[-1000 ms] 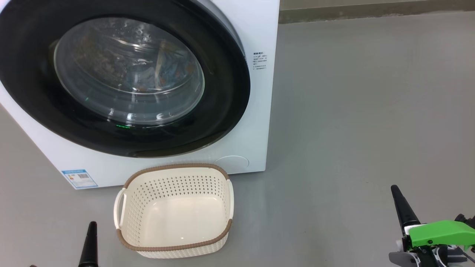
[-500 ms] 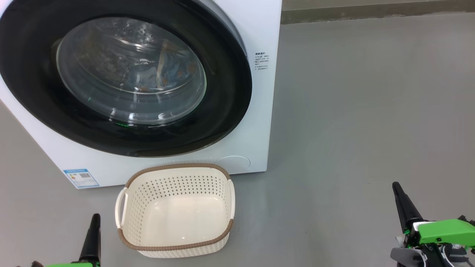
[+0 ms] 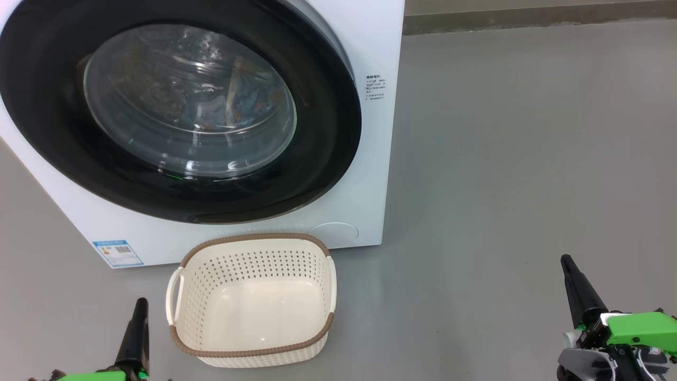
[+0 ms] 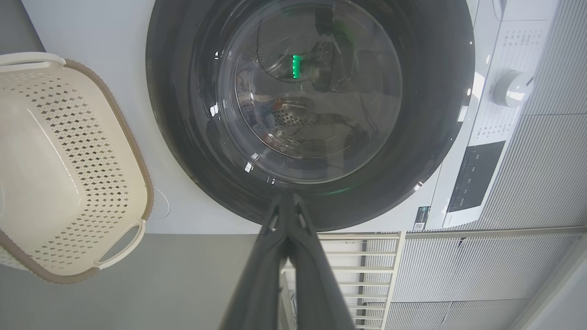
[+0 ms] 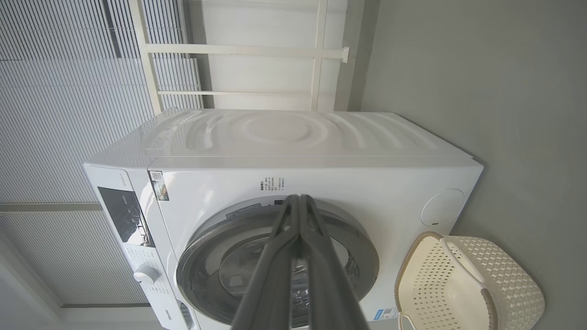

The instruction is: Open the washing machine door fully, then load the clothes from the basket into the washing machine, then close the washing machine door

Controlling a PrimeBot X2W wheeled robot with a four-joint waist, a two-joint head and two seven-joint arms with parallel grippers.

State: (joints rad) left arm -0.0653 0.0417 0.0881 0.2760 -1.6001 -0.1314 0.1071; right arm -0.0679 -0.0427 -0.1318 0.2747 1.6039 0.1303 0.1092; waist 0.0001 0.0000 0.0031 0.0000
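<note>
head: down, close on washing machine (image 3: 378, 159) | left wrist: facing door (image 4: 183, 114), rolled | right wrist: oblique | shared: basket (image 3: 254, 264)

This is a plain laundry corner of a bare room. A white front-loading washing machine (image 3: 359, 211) stands directly on a smooth grey floor (image 3: 529, 159), with a cream perforated laundry basket (image 3: 254, 259) on the floor just in front of it. Behind the machine are pale ribbed wall panels (image 5: 69, 114) and a white barred frame (image 5: 257, 50).
</note>
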